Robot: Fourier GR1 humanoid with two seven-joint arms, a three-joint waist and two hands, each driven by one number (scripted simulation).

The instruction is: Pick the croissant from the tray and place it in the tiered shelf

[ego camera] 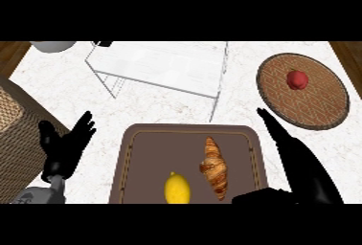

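The croissant (214, 167) lies on the tray (138, 158), in the tray's right half, just right of a lemon (177, 187) and apart from it. Its long axis runs nearly straight away from the robot, one tip toward the tray's far rim, the other toward the near rim.

The right hand (293, 153) hangs over the tray's right rim, fingers (268, 122) straight and together, pointing away toward the shelf (159, 64); the thumb sits low near the tray's near-right corner. The croissant lies just to the left of this hand, parallel to the fingers, so I judge the right hand to be the one for the pick: it is close beside the pastry, with nothing between them. It holds nothing.

The left hand (63, 143) rests left of the tray, fingers up and relaxed apart, well away from the croissant, with the lemon in between.

Beyond the tray's far rim stands the shelf, a pale wire frame, up and to the left of the croissant. A bare strip of bench (155, 107) separates tray and shelf, leaving open room for the carry. A round mat (311, 112) with a red fruit (298, 79) sits right of the shelf, out of that path. A wicker basket (17, 148) is at the left edge.
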